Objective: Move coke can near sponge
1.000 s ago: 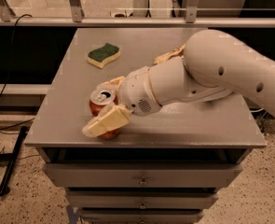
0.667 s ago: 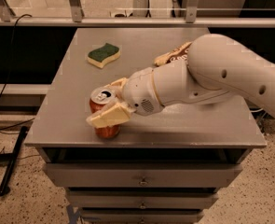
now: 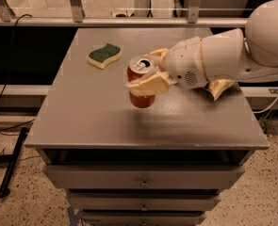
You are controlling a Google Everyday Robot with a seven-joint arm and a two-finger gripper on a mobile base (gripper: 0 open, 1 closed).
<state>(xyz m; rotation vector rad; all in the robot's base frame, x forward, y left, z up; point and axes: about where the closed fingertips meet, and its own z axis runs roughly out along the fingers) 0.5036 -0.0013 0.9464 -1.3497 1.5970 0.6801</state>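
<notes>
Now holding the coke can [image 3: 141, 98] clear of the table [image 3: 82, 121] in a clenched gripper [image 3: 145, 72], up from the front-left spot of a second ago and over toward the middle. Looks like a firm grasp, with the lift done. Still to cover: a short carry toward the sponge [image 3: 104, 55], off at ten o'clock from the can, then a gentle set-down beside it.

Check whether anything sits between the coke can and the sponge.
Nothing visible does. The gripper is shut on the coke can at mid-table, and only bare tabletop lies between it and the sponge at the back left.
</notes>
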